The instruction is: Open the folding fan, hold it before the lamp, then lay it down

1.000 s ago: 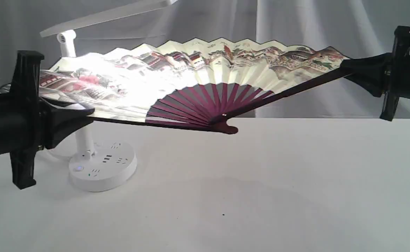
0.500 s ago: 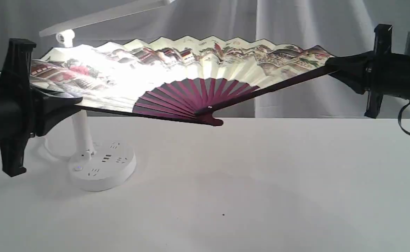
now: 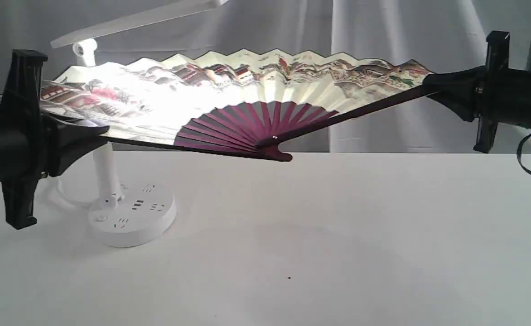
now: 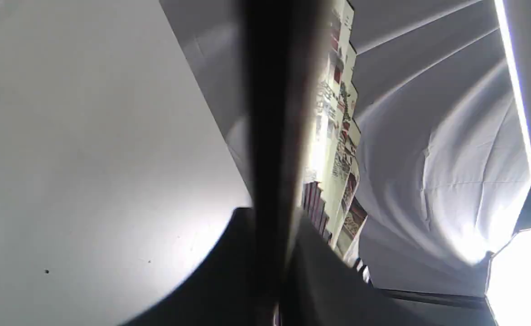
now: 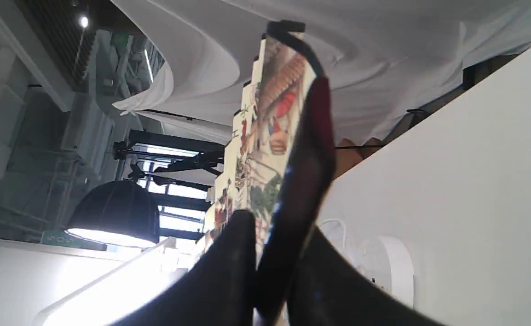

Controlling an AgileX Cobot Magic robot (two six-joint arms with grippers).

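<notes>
The folding fan (image 3: 256, 86) is spread wide open above the table, its cream painted leaf lit from behind and its maroon ribs meeting at a pivot well above the tabletop. My left gripper (image 3: 100, 136) is shut on the fan's left guard (image 4: 272, 136). My right gripper (image 3: 431, 88) is shut on the right guard (image 5: 301, 181). The white lamp (image 3: 107, 176) stands behind the fan's left half, its flat head (image 3: 138, 20) glowing above the leaf. Most of its stem is hidden by the fan.
The lamp's round base (image 3: 132, 215) with sockets sits on the white table (image 3: 338, 235) at the left, its cord trailing behind. Grey cloth (image 3: 383, 36) hangs as a backdrop.
Both grippers and the fan moved to the left and slightly up, so more of the leaf now sits in front of the lamp. Over the last half second they barely moved.
</notes>
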